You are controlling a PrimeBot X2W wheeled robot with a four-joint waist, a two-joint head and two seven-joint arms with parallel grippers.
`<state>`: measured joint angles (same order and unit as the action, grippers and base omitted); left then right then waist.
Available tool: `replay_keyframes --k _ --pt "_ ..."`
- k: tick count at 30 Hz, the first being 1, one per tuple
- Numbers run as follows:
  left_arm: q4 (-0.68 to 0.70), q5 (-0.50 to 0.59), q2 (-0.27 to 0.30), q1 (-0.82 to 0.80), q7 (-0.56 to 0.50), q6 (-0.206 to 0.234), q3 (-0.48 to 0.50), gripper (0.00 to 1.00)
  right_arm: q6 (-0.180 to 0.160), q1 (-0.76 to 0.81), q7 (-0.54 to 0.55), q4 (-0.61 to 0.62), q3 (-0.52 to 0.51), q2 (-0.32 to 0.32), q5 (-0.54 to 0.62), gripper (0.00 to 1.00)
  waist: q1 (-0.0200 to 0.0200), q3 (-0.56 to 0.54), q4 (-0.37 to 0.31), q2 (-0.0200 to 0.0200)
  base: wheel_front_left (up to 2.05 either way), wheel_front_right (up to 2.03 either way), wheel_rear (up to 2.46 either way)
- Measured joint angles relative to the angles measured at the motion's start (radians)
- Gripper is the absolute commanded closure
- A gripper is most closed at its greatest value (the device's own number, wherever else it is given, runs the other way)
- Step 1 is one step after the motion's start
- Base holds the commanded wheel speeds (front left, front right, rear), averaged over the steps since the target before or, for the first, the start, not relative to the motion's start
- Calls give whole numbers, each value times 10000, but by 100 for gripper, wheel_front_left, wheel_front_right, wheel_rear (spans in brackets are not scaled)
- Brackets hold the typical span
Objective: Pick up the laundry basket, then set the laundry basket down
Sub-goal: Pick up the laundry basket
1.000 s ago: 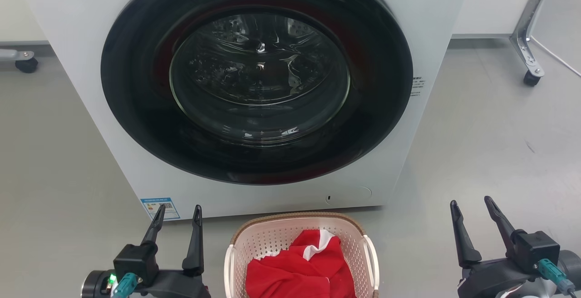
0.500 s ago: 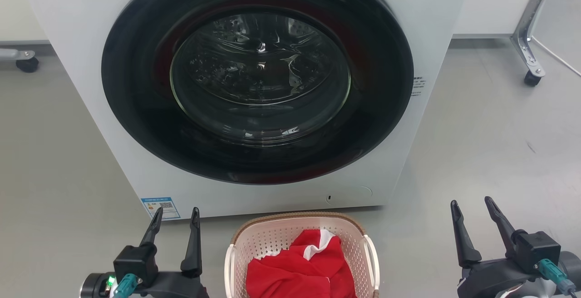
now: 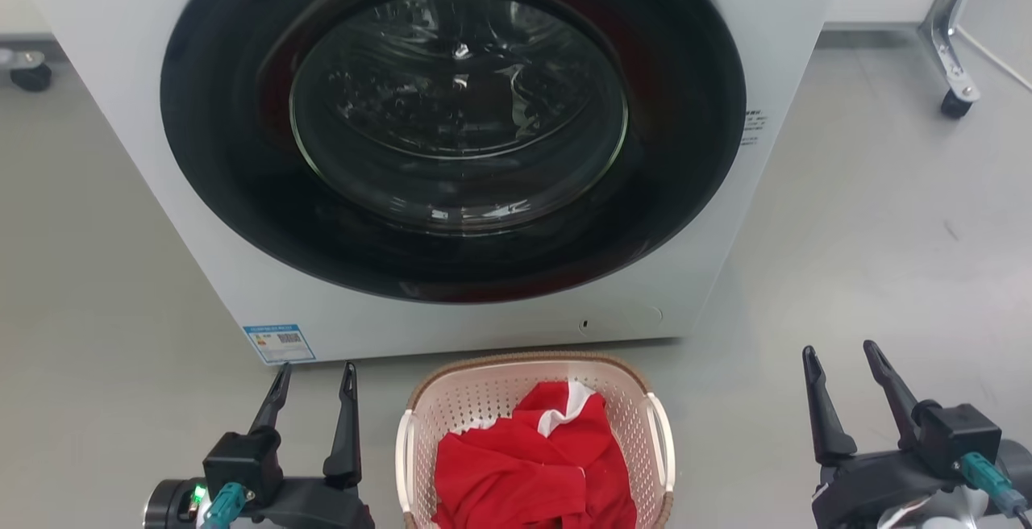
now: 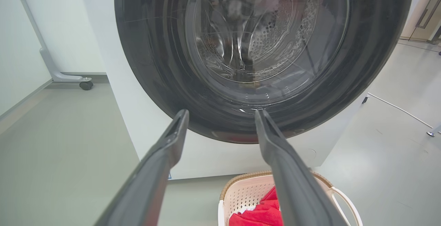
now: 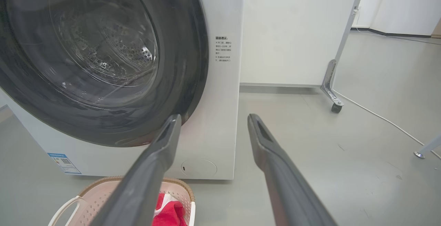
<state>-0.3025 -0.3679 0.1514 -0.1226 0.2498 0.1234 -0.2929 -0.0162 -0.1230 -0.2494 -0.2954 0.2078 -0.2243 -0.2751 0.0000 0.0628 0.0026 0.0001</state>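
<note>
Two grippers spread and empty, either side of laundry basket (image 3: 524, 358) on floor (image 3: 887, 231).
Left gripper (image 3: 316, 369): fingers parted wide, nothing held, just beside basket's left white handle, not touching it. Right gripper (image 3: 840, 350): parted the same, empty, well off basket's right side, bare floor between. Basket upright, far brown rim close under lower front edge of washing machine (image 3: 500, 335); touching or not, cannot tell. Crumpled red cloth (image 3: 524, 464) with a white patch inside basket. Both finger pairs pointed toward machine's round dark glass door, tips about level with basket's far rim in head view. Left wrist view: basket low right, partly behind one finger. Right wrist view: basket low left, partly behind one finger.
</note>
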Motion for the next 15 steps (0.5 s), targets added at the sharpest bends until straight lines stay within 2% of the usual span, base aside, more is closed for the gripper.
replay_keyframes --k 15 --pt "228 15 -148 -973 -52 0 -12 0 77 -849 -2 171 -84 102 4 0 0 1479 2 0 0 0 0"
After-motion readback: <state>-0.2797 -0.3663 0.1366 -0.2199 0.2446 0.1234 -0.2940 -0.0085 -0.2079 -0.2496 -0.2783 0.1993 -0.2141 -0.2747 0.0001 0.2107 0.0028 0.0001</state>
